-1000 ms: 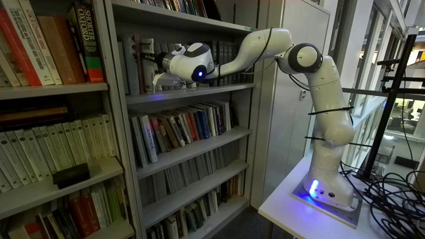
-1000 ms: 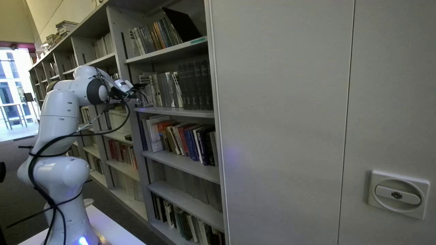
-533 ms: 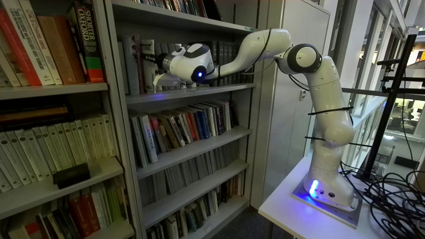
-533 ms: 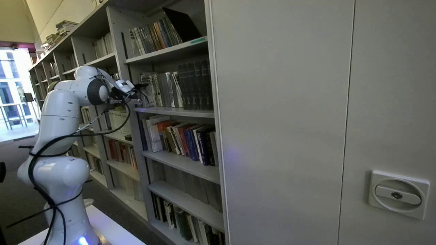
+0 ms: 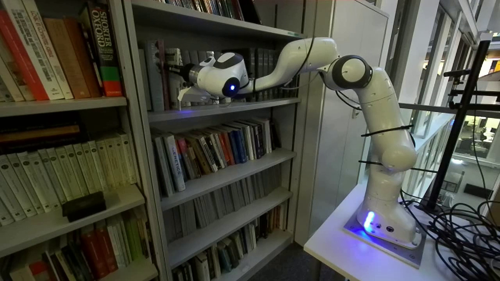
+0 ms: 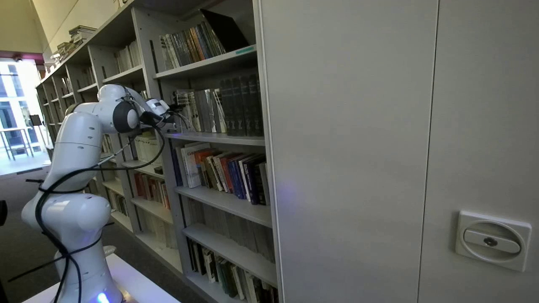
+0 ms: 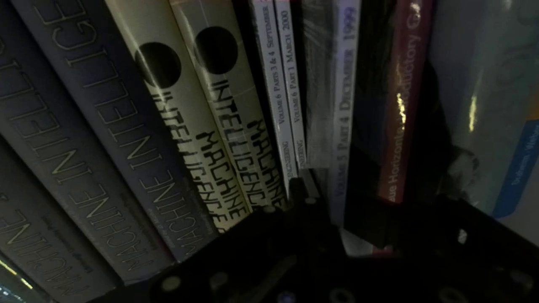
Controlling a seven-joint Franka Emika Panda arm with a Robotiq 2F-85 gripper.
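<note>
In the wrist view my dark gripper (image 7: 334,210) comes in from the bottom, poorly lit. A thin white volume (image 7: 345,84) marked December 1999 runs down between its fingers, and the jaws look shut on its lower part. Left of it, two more thin white volumes (image 7: 280,84) stand close to the left finger (image 7: 309,219). A red book (image 7: 406,105) rises just past the right finger, whose outline is lost in shadow. In both exterior views the gripper (image 5: 172,69) (image 6: 176,108) reaches among the books of a shelf.
Cream books (image 7: 227,113) and dark Machine Intelligence volumes (image 7: 118,126) lean to the left; a grey-green book (image 7: 476,105) stands at right. The shelf board (image 5: 230,108) runs below the hand, another shelf (image 5: 218,21) above. Cables (image 5: 461,238) lie on the table (image 5: 332,242) by the arm's base.
Over the last half second the arm's elbow has dropped and swung towards the bookcase. The hand has shifted slightly deeper into the shelf. The gripper has kept its closing.
</note>
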